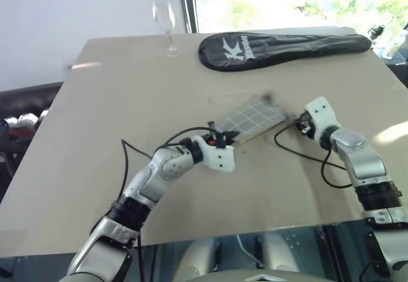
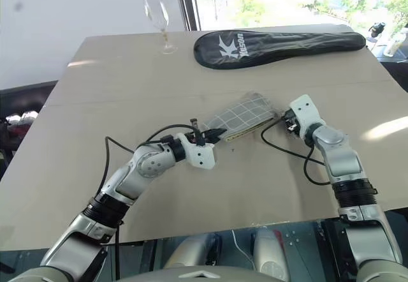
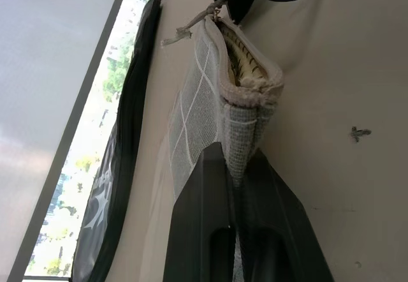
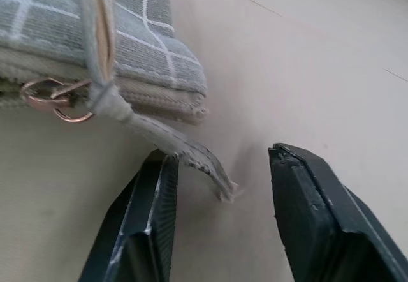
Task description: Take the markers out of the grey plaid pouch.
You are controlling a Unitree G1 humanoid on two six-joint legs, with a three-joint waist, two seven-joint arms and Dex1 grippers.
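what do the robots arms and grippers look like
Both arms are built from silver-grey metallic segments with black ribbed joints and white plastic wrist housings. A thin black cable loops loose beside each forearm. The left gripper and the right gripper each have two flat black fingers that taper toward the tip. No logos or markings are readable on them.

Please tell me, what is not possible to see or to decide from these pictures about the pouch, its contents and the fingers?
- Markers: not visible; in the left wrist view the grey plaid pouch gapes, showing tan lining but no pen.
- Pouch corner: hidden between the left gripper fingers shut on it.
- Pull strap: it lies between the open right gripper fingers; contact cannot be judged.
- Wine glass: its contents are too faint in the head views.
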